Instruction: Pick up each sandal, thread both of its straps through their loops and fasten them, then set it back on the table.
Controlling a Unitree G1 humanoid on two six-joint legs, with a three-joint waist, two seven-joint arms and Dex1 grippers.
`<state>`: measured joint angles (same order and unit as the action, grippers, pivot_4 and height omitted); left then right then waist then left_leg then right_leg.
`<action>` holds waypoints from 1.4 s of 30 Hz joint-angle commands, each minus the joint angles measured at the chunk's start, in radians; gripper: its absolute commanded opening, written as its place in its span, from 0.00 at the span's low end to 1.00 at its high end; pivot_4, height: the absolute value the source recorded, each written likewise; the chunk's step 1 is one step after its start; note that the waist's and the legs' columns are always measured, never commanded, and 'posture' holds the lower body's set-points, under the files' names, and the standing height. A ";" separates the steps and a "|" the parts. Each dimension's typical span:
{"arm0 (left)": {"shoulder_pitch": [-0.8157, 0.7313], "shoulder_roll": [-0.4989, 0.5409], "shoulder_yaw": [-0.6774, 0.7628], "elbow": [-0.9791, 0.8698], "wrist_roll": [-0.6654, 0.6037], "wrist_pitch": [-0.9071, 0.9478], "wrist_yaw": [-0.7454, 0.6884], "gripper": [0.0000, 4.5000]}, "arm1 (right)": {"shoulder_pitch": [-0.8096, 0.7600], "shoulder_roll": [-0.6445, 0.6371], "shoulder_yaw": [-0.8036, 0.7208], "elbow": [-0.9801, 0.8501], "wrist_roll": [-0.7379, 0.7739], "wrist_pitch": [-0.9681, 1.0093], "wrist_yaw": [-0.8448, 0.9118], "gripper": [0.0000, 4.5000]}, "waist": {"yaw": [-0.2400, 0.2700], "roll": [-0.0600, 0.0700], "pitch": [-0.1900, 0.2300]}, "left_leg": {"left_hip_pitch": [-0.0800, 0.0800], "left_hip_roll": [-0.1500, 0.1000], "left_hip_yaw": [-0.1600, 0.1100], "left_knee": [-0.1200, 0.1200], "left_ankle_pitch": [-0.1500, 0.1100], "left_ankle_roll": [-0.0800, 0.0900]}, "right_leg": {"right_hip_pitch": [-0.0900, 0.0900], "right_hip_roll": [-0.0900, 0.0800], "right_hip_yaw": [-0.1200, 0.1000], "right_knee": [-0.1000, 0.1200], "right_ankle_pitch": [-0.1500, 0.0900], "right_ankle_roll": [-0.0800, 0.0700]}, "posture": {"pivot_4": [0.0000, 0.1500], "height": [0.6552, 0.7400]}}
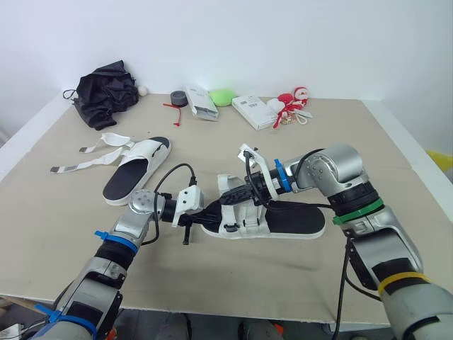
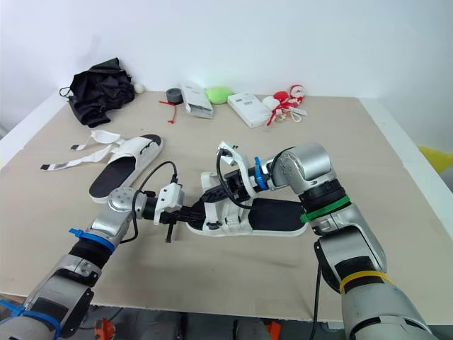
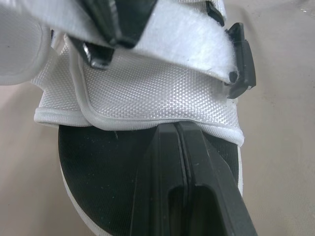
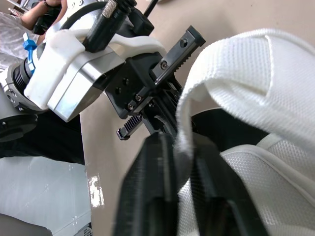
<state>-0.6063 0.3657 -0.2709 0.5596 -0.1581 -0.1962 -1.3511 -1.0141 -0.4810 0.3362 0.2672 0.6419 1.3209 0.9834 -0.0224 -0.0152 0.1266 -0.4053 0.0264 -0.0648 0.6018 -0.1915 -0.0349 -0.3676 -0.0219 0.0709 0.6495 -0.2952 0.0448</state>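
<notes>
A white sandal with a black footbed [image 1: 294,218] lies in the middle of the table. My right gripper [image 1: 248,193] is above its white upper, shut on one white strap [image 4: 236,73] that arches up from between the fingers. My left gripper [image 1: 214,211] lies low over the sandal's left end. Its fingers [image 3: 184,162] are pressed together over the black footbed [image 3: 98,167], tips at the edge of the mesh upper [image 3: 147,88], with nothing seen between them. The second sandal [image 1: 138,171] rests at the back left, its straps [image 1: 85,163] loose and spread on the table.
Along the back edge lie a black bag [image 1: 106,91], a dark tape roll [image 1: 178,98], a white packet [image 1: 202,103], a green object [image 1: 223,96], a white box [image 1: 255,111] and red-and-white trinkets [image 1: 291,103]. The table's front edge runs close behind my arms.
</notes>
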 commanded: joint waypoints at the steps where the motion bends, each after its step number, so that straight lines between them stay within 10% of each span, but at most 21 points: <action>1: 0.088 0.014 -0.099 0.109 0.118 0.064 0.006 0.00 | -0.001 -0.008 -0.033 -0.046 0.010 -0.001 0.023 0.00 | 0.000 0.000 0.000 | 0.000 0.000 0.000 0.000 0.000 0.000 | 0.000 0.000 0.000 0.000 0.000 0.000 | 1.00 0.98; 19: 0.094 0.020 -0.097 0.098 0.116 0.070 0.003 0.00 | 0.133 -0.113 0.140 -0.291 -0.070 -0.122 0.095 0.00 | 0.000 0.000 0.000 | 0.000 -0.001 0.000 0.000 0.000 0.000 | 0.001 0.000 0.000 0.000 -0.001 0.001 | 1.00 0.98; 27: 0.090 0.018 -0.098 0.097 0.115 0.073 0.003 0.00 | 0.063 -0.165 0.032 -0.267 0.006 -0.047 0.166 0.67 | 0.000 0.000 0.000 | 0.001 0.000 0.000 0.001 0.000 0.000 | 0.001 0.000 0.000 0.000 0.000 0.001 | 1.00 0.98; 36: 0.079 0.006 -0.098 0.102 0.113 0.070 0.008 0.00 | 0.283 -0.398 -0.258 -0.615 0.204 0.004 0.201 0.67 | 0.005 0.000 0.001 | -0.001 -0.002 -0.004 0.000 0.000 -0.001 | 0.002 -0.002 -0.003 -0.001 -0.003 0.001 | 1.00 0.98; 42: 0.061 0.009 -0.100 0.113 0.119 0.060 -0.001 0.00 | 0.504 -0.334 -0.236 -0.814 0.147 0.086 -0.092 0.67 | 0.001 0.000 0.002 | 0.000 -0.001 -0.003 0.001 -0.001 -0.002 | 0.002 -0.002 -0.003 -0.001 -0.002 0.001 | 1.00 0.98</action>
<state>-0.6026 0.3629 -0.2722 0.5522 -0.1597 -0.1904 -1.3462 -0.5397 -0.8645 0.0930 -0.4853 0.8310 1.3754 1.0377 -0.0212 -0.0153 0.1283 -0.4052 0.0252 -0.0673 0.6026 -0.1923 -0.0365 -0.3658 -0.0236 0.0687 0.6483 -0.2970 0.0454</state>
